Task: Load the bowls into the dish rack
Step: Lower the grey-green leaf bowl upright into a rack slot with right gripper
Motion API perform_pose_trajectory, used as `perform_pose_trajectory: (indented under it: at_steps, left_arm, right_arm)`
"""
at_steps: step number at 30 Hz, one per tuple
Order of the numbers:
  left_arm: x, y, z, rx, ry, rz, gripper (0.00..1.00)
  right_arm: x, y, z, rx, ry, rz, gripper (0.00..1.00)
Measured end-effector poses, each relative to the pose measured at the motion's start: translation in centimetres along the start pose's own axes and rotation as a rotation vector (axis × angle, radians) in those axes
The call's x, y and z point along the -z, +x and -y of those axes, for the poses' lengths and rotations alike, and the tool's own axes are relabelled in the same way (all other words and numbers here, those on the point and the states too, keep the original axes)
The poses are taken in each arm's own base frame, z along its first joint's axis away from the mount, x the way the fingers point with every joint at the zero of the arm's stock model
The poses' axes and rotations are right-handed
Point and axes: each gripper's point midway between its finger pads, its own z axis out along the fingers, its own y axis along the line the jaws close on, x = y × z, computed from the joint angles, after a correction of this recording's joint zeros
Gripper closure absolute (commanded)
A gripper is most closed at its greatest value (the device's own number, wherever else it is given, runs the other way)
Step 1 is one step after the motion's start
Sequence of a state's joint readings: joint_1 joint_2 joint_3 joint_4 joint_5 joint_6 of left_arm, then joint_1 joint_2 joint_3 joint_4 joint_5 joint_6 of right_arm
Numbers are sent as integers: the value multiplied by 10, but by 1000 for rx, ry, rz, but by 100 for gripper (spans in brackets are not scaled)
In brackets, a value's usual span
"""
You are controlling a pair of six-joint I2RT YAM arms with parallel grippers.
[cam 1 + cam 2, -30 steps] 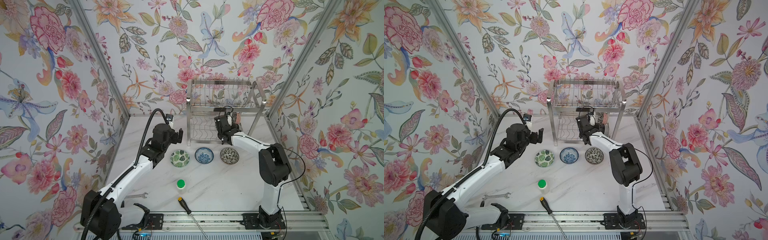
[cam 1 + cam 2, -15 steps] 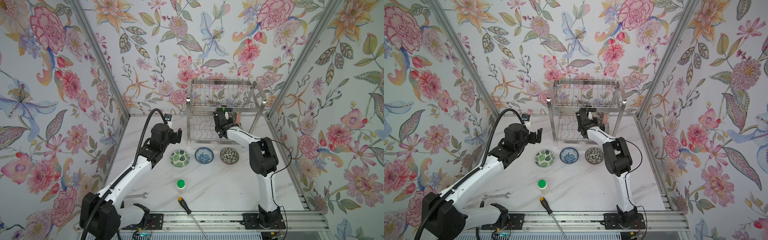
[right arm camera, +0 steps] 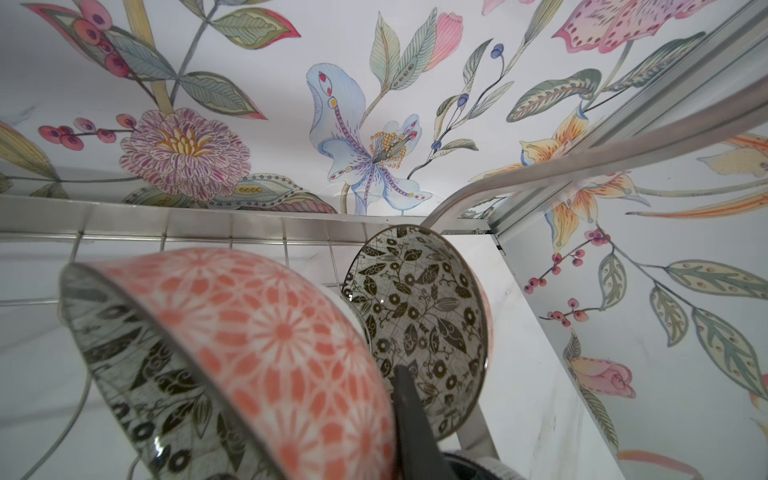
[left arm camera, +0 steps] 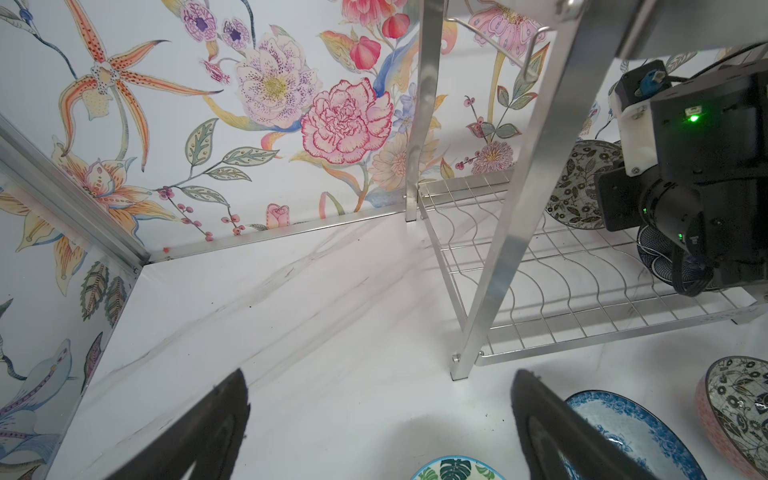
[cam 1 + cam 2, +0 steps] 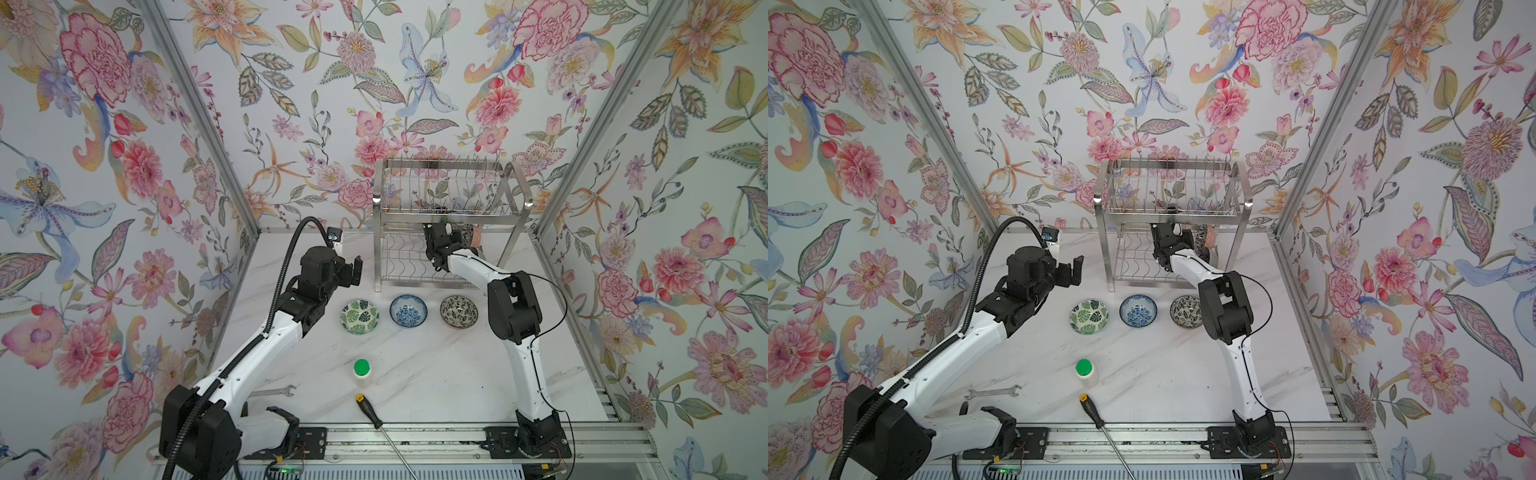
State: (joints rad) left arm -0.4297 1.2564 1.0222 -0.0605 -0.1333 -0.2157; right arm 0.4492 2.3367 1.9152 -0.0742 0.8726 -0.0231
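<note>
The steel dish rack (image 5: 515,195) (image 5: 1239,195) stands at the back of the table. My right gripper (image 5: 455,240) (image 5: 1185,240) reaches under its top tier and is shut on the rim of a bowl (image 3: 249,353), pink outside and black-and-white floral inside, held tilted; one finger (image 3: 411,415) shows against its outer wall. Behind it a second black-and-white bowl (image 3: 419,316) (image 4: 577,187) stands on edge on the wavy lower shelf, with a dark navy bowl (image 4: 656,257) beside it. Green leaf (image 5: 359,316), blue floral (image 5: 408,309) and black-and-white (image 5: 459,311) bowls sit in a row before the rack. My left gripper (image 5: 353,270) (image 4: 380,415) hovers open and empty above the table beside the green leaf bowl (image 4: 455,471).
A green-capped white bottle (image 5: 361,372), a screwdriver (image 5: 370,411) and a wrench (image 5: 274,391) lie near the front edge. The rack's flat front leg (image 4: 511,249) stands close ahead of my left gripper. Flowered walls close in the table on three sides.
The right arm's elbow has swung in toward the rack and the gripper has carried the held bowl a little deeper under the top tier. The left arm has stayed nearly still.
</note>
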Motion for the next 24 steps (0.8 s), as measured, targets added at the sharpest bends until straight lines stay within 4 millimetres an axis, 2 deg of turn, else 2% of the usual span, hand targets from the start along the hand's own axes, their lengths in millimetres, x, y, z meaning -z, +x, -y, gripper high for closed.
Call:
perform_pose_trajectory:
  at_steps: [6,14,19,24]
  left_arm:
    - [0,0,0,2,6,0,1]
    - [-1,1,-1,4,13,-3,1]
    - [-2,3,-4,6,7,-7,1]
    - [-2,4,-4,6,9,-9,1]
  right_arm:
    - [-7,-8,-3,8,22,16,100]
    - [-17,-6,-10,31,51,7,100]
    - [-22,-2,-9,51,65,-5,100]
    - [-26,-11,-4,39,90,5,100]
